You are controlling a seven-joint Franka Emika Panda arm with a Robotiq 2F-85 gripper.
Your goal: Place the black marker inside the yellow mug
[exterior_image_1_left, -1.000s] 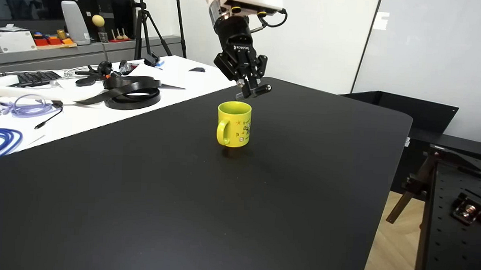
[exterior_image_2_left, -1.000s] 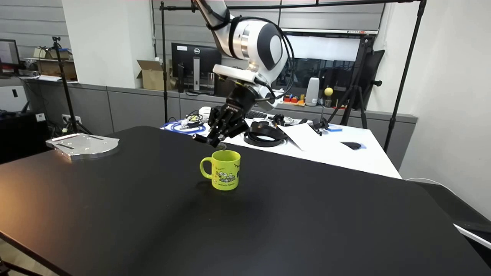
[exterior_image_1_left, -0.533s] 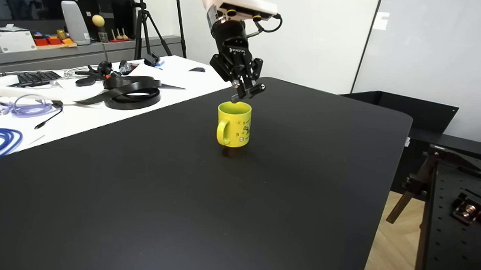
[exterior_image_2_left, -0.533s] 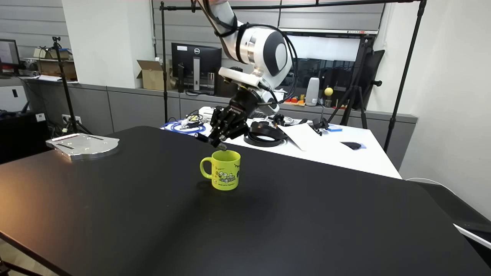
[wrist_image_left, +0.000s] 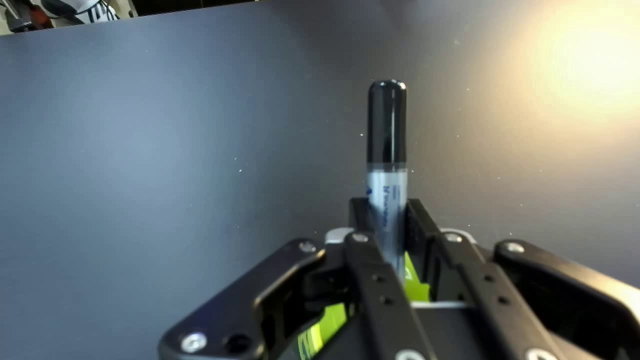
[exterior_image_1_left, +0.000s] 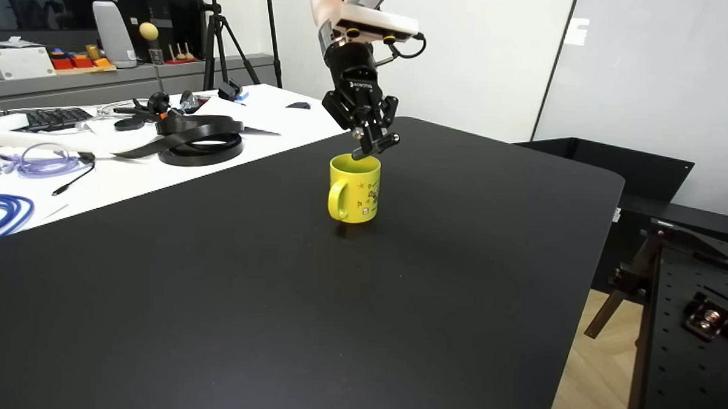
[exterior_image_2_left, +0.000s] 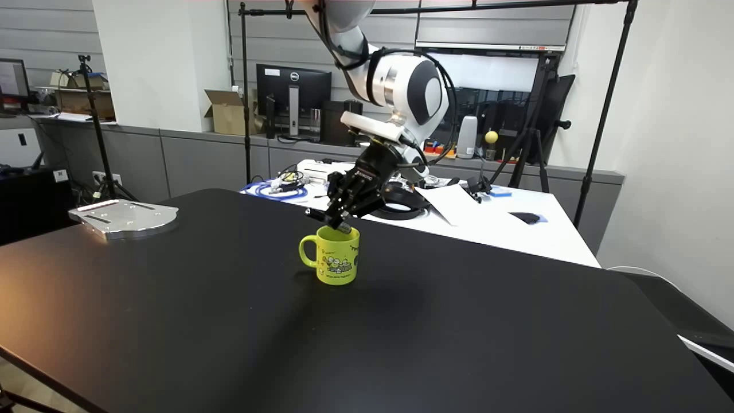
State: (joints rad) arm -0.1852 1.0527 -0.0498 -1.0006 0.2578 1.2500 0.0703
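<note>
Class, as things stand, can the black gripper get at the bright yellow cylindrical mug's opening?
Probably yes: the gripper appears close above the upright mug, with nothing seen blocking the way in. The slim black-capped marker it grips slants, though, and may need tipping steeper to enter.

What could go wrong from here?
The black marker slants far from upright in the gripper, so a release now might land it across or outside the yellow mug. Nothing visible braces the mug, so a bump could shift it. In the wrist view the gripper hides most of the mug, so aim may suffer.
</note>
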